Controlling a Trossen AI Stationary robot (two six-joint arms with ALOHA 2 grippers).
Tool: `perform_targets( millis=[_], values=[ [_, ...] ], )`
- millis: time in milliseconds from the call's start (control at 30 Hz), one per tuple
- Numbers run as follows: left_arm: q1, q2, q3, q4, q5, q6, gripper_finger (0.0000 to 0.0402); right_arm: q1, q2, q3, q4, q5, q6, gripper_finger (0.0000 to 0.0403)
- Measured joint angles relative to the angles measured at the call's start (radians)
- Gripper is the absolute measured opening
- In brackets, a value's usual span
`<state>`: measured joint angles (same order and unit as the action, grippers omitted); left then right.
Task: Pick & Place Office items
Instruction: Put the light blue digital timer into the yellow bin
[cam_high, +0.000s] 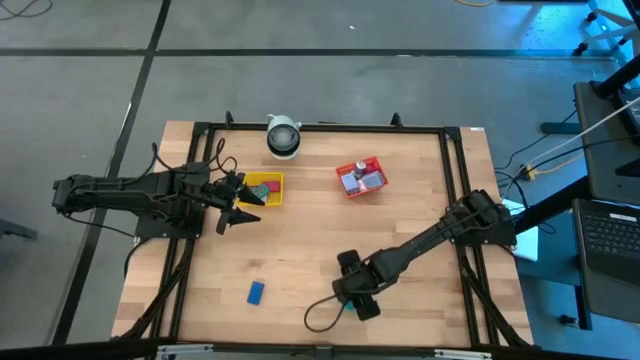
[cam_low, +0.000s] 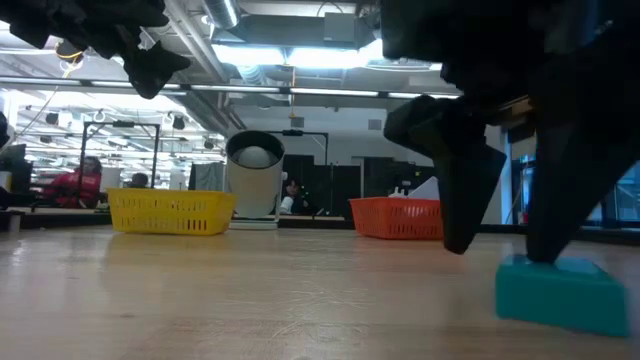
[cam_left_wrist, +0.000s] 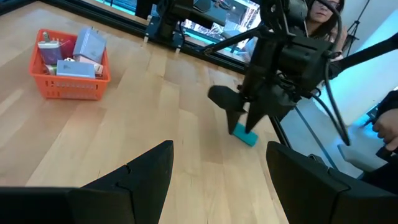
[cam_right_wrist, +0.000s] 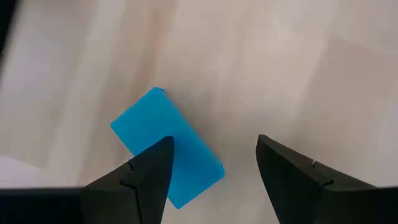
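While trays (cam_high: 266, 188) sit, wooden table (cam_high: 320, 250) holds blocks (cam_high: 255, 292)

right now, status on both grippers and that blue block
Left gripper open, empty, beside yellow tray. Right gripper open, low over blue block, one finger overlapping it, not gripped. Block flat on table. Nothing in the way.

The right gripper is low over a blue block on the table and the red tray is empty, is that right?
Not quite. The red tray is not empty: the left wrist view shows several small items in it. The rest holds: the right gripper is low over a blue block on the table.
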<state>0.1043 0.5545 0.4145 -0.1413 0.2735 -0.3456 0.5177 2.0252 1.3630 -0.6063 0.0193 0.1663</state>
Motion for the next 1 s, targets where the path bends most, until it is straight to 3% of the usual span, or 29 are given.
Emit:
perform_targets(
  millis=[500, 733, 1000],
  values=[
    [0.000, 0.000, 0.000, -0.029, 0.016, 0.008, 0.0253, -0.036, -0.061, -0.001, -0.070, -0.052, 0.041, 0.0243],
    [0.000, 0.000, 0.000, -0.043, 0.016, 0.008, 0.0253, -0.002, -0.062, 0.043, -0.117, -0.139, 0.092, 0.0251],
    [0.000, 0.000, 0.000, -0.043, 0.017, 0.002, 0.0253, 0.032, -0.062, 0.046, -0.115, -0.082, 0.076, 0.0253]
  ],
)
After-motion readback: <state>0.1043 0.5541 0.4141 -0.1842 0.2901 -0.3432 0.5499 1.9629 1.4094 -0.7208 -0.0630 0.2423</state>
